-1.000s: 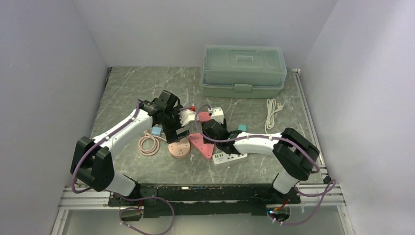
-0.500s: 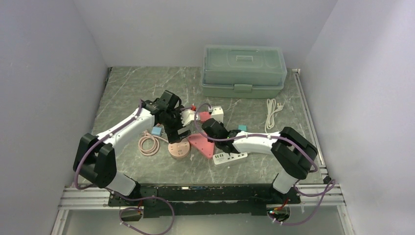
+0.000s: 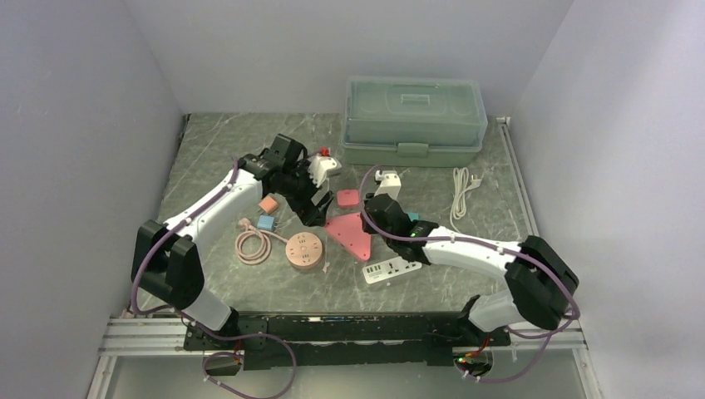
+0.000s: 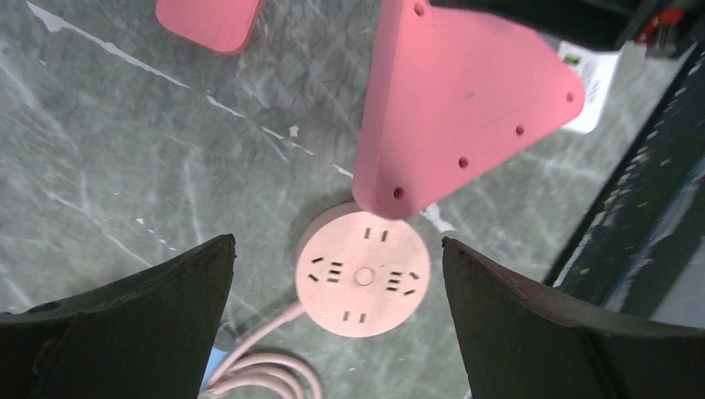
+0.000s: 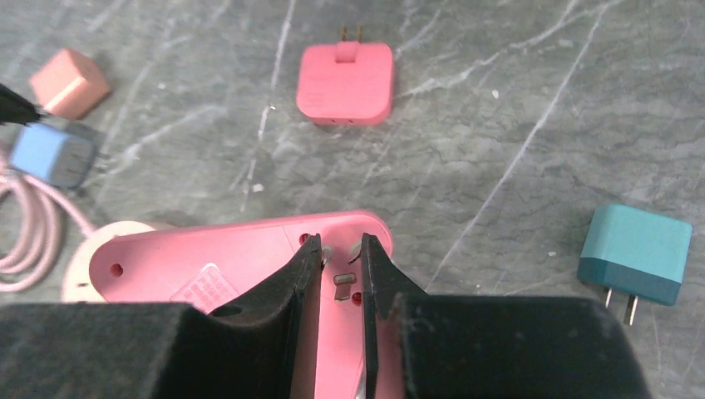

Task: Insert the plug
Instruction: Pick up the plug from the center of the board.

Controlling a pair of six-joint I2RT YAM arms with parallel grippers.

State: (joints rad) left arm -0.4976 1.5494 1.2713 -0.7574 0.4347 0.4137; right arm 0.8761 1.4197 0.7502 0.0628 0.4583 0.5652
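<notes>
A pink triangular plug block (image 3: 350, 233) is tilted, one corner over the round pink socket (image 3: 305, 249). My right gripper (image 3: 372, 218) is shut on the metal prongs on its back, seen between the fingers in the right wrist view (image 5: 337, 246), where the block (image 5: 241, 258) fills the lower frame. My left gripper (image 3: 309, 202) is open and empty, just left of the block. In the left wrist view the gripper (image 4: 337, 245) hangs above the round socket (image 4: 363, 284), with the block (image 4: 465, 91) above it.
A small pink plug (image 3: 347, 197), teal plug (image 3: 411, 217), white adapter (image 3: 387, 181), white power strip (image 3: 391, 269), orange cube (image 3: 268, 204), blue cube (image 3: 265, 222) and coiled pink cord (image 3: 252, 247) lie around. A green box (image 3: 413, 120) and white cable (image 3: 461, 191) sit behind.
My right gripper has moved up, carrying the pink triangular block with it. My left gripper has drawn back from the round socket, toward the rear.
</notes>
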